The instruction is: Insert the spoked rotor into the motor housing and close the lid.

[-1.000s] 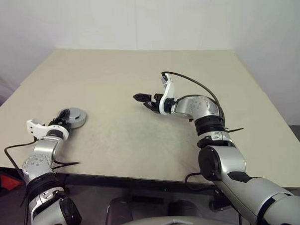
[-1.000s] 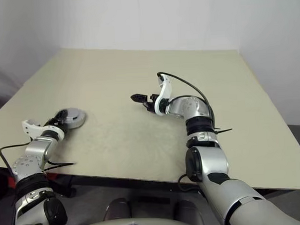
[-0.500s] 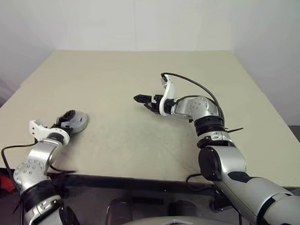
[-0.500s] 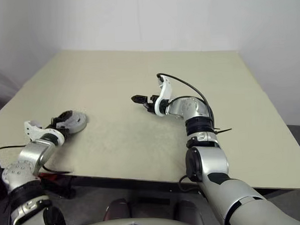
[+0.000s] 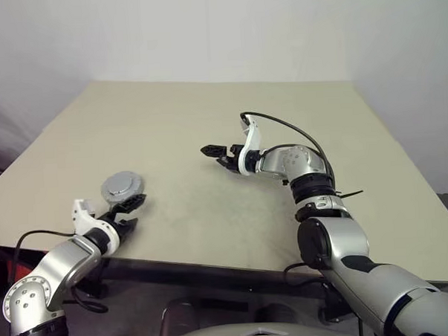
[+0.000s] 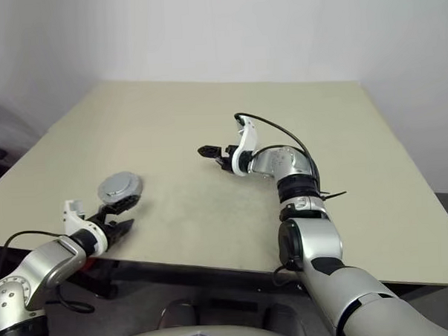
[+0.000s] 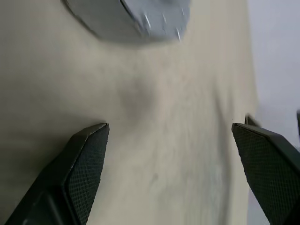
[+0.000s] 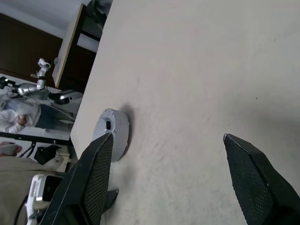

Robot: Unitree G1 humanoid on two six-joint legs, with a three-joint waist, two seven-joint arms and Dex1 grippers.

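Observation:
The motor housing (image 5: 122, 188), a round squat silver-grey unit, sits near the table's left front with a flat grey lid closing its top. The spoked rotor is hidden. My left gripper (image 5: 128, 215) hovers at the table's near edge just short of the housing, open and holding nothing. The left wrist view shows its fingers (image 7: 86, 159) spread wide over bare tabletop, the housing (image 7: 136, 18) beyond them. My right gripper (image 5: 214, 153) hangs open and holding nothing over the middle of the table, well to the right of the housing (image 8: 115, 133).
The beige table (image 5: 206, 102) runs back to a white wall, and its near edge (image 5: 213, 261) lies under my left hand. Beyond the table's left side, the right wrist view shows another robot arm (image 8: 40, 77) and a person in white (image 8: 18, 115).
My left gripper has opened wide, let go of the housing and drawn back to the table's near edge. The right arm has not moved. The head view has shifted a little.

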